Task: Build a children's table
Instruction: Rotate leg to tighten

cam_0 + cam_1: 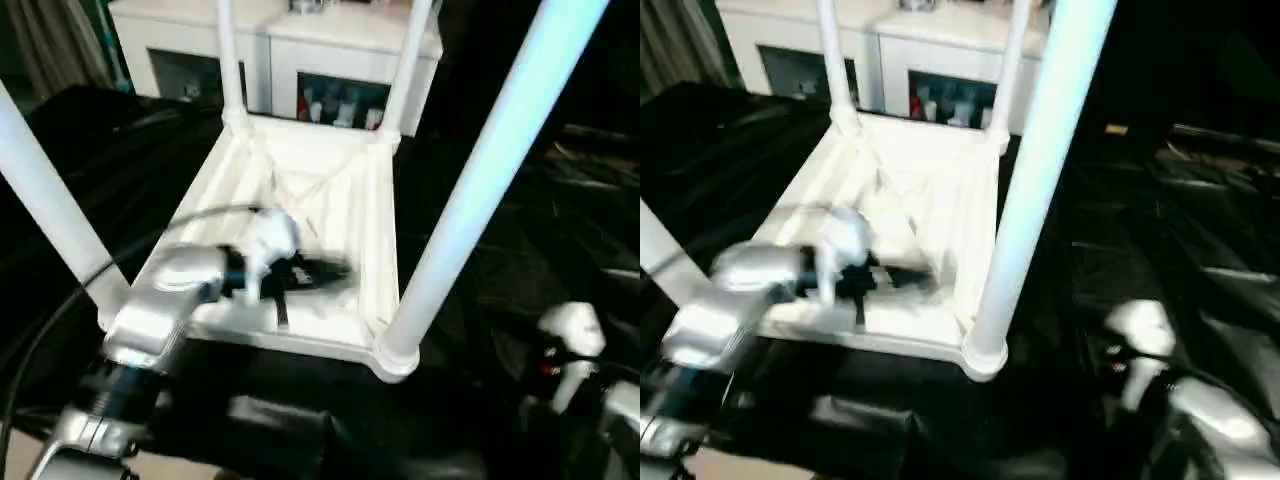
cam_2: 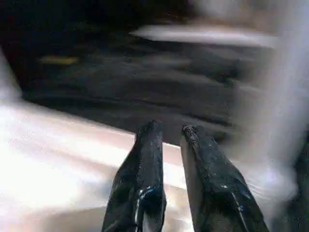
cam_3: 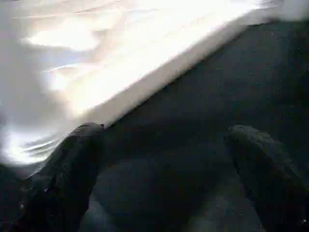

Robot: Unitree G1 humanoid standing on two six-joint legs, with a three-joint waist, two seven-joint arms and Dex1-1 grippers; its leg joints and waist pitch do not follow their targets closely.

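Four white legs stand upright in the corner sockets of one small white table (image 1: 330, 200), which lies upside down on the black cloth (image 1: 520, 240) with its ribbed underside facing up. Taking the table as landmark, from left to right: the near-left leg (image 1: 50, 215) rises at its near-left corner; the far-left leg (image 1: 228, 60) and far-right leg (image 1: 408, 65) rise at its far corners; the near-right leg (image 1: 490, 180) rises at its near-right corner. One left gripper (image 1: 318, 272) reaches over the table's ribbed underside near its front edge, its two black fingers (image 2: 145, 169) drawn nearly together, empty. One right gripper (image 3: 164, 159) hangs to the right of the table, over the cloth beside its edge, its two fingers spread wide, holding nothing. One white cabinet (image 1: 330, 40) stands behind the table.
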